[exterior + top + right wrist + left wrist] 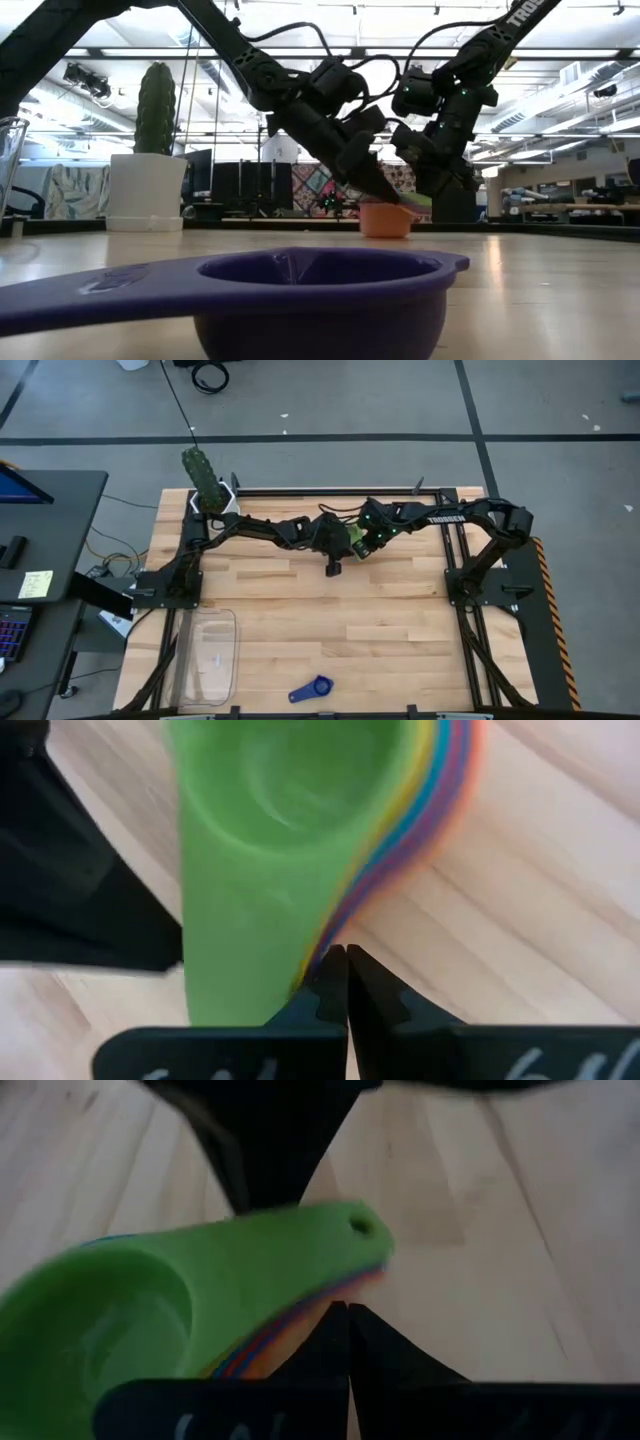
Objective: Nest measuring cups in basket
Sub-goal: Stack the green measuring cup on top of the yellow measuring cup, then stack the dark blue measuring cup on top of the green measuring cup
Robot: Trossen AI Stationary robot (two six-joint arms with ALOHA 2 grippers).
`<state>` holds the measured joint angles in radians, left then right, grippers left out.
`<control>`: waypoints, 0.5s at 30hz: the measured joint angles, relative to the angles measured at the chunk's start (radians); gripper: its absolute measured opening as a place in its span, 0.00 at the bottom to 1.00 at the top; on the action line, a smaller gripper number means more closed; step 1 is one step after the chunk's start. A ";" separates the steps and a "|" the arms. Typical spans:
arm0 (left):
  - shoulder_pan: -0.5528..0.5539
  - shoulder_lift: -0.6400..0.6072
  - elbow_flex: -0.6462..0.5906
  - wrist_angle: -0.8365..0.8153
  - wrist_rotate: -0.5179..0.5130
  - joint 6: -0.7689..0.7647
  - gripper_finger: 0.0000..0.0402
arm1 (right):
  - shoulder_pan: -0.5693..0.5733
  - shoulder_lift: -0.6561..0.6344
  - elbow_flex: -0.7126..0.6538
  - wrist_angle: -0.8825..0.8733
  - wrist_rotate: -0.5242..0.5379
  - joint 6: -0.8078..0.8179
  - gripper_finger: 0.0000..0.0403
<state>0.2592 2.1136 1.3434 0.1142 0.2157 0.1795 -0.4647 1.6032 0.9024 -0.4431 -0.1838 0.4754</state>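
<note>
A nested stack of measuring cups [357, 544], green on top with yellow, blue and orange layers below, sits on the table toward its far edge; its orange bottom [385, 219] rests on the wood. My left gripper [344, 543] and right gripper [370, 539] meet over it, both shut, one on each side of the fanned handles. A lone dark blue cup [312, 689] lies by the near edge and looms large in the low view [320, 290]. The clear basket [205, 656] stands at the near left corner. My left gripper [348, 1316] slants down from the table's left, its shut fingertips against the side of the stacked handles [322, 1302], just under the green handle. Nothing shows between the fingers. The stack stays on the table. My right gripper [342, 958] slants down from the table's right. Its shut fingertips lie against the layered edges [332, 930] where the bowls meet the handles, on the side opposite my left gripper. Nothing shows between the fingers.
A white pot with a green cactus-like object [205, 485] stands at the far left corner. Open wood lies between the stack and the near edge. A desk with a laptop [15, 490] sits beyond the table's left edge.
</note>
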 joint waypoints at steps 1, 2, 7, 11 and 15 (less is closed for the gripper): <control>0.000 0.000 0.000 -0.010 0.000 0.000 0.00 | 0.001 0.000 0.000 -0.008 -0.002 -0.002 0.00; 0.000 0.000 0.000 -0.018 -0.001 0.000 0.00 | 0.001 0.000 0.000 -0.016 -0.001 -0.008 0.00; 0.014 0.000 0.000 -0.081 -0.027 0.001 0.00 | 0.000 0.000 0.000 -0.072 0.004 -0.038 0.00; 0.030 -0.013 0.000 -0.146 -0.034 -0.016 0.00 | 0.000 -0.012 -0.001 -0.106 0.023 -0.057 0.00; 0.039 -0.075 0.001 -0.253 -0.018 -0.056 0.01 | -0.002 -0.079 0.000 -0.136 0.038 -0.074 0.00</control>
<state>0.2985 2.0383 1.3441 -0.1384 0.1978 0.1234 -0.4666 1.5245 0.9020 -0.5792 -0.1455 0.4015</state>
